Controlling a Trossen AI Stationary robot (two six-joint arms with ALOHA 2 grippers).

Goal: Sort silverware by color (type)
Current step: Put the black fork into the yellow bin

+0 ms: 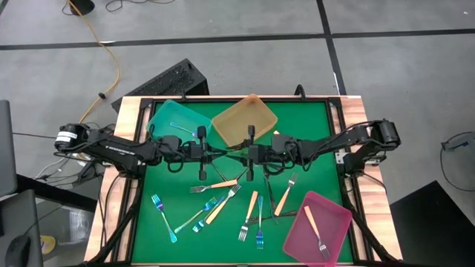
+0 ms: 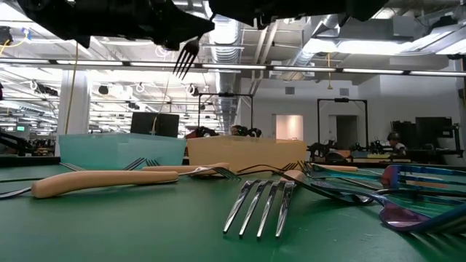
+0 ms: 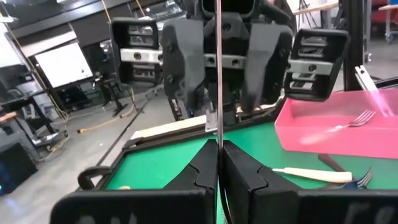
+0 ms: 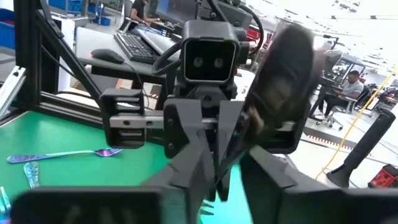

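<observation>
A dark grey metal fork (image 2: 186, 58) hangs upright over the middle of the green mat (image 1: 312, 141), tines down. My left gripper (image 1: 221, 153) is shut on its handle and points level toward the table's right. My right gripper (image 1: 236, 153) faces it from the right, open, with one finger on each side of the handle (image 3: 218, 74); I cannot tell whether they touch it. More silverware lies flat on the mat near the front: cream-handled pieces (image 1: 215, 185) and iridescent blue ones (image 1: 163, 216). My left gripper pinches the fork's thin handle (image 3: 218, 134) between its two fingers, which come at it level from the table's left and lie across it. The fork is lifted clear of the mat and stands about upright. Its handle rises above the fingers and its tines (image 2: 183, 64) hang below them.
At the back stand a teal tray (image 1: 178, 119) and an amber tray (image 1: 245, 119). At the front right a pink tray (image 1: 330, 211) holds a cream-handled fork (image 1: 315, 230). Several utensils lie scattered across the mat's near half. A raised black border (image 1: 126, 111) runs around the mat.
</observation>
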